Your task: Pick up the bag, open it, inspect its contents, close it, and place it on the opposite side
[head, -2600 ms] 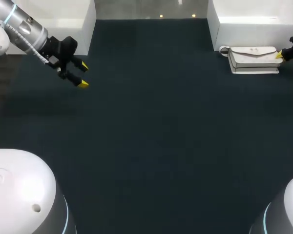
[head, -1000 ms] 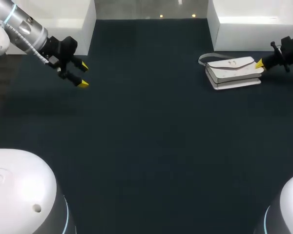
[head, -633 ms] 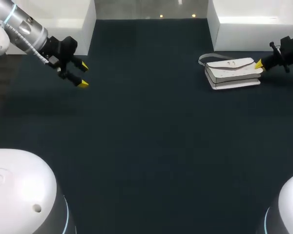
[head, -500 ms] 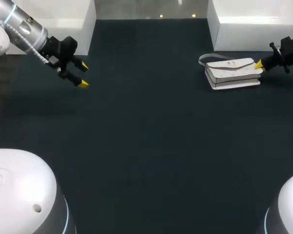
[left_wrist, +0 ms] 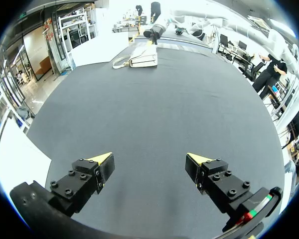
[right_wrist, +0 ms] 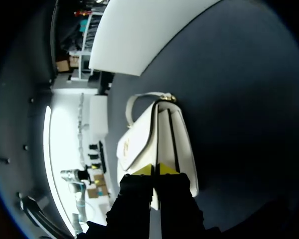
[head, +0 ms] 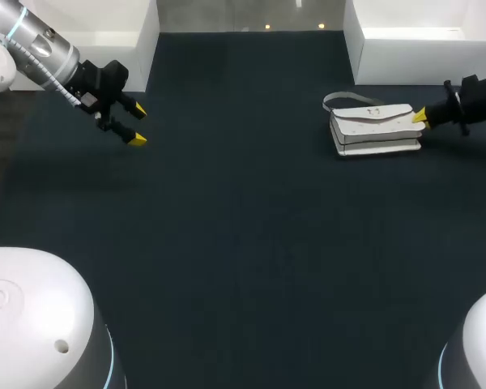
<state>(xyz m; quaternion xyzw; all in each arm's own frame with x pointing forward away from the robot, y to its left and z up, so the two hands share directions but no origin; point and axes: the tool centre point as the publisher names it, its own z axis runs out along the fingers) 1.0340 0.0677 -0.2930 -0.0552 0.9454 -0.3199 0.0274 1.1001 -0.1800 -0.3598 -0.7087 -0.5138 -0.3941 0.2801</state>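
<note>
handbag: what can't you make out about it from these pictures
Contents: in every view the handbag is closed, its flap covering them.
Grip: in the right wrist view the right gripper has its tips together at the handbag's end, hiding whether they pinch any of it.
Marks on the flap: too small to identify in the head and left wrist views.

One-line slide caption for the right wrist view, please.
Right claw closed on the end of the white bag lying on the dark table.
</note>
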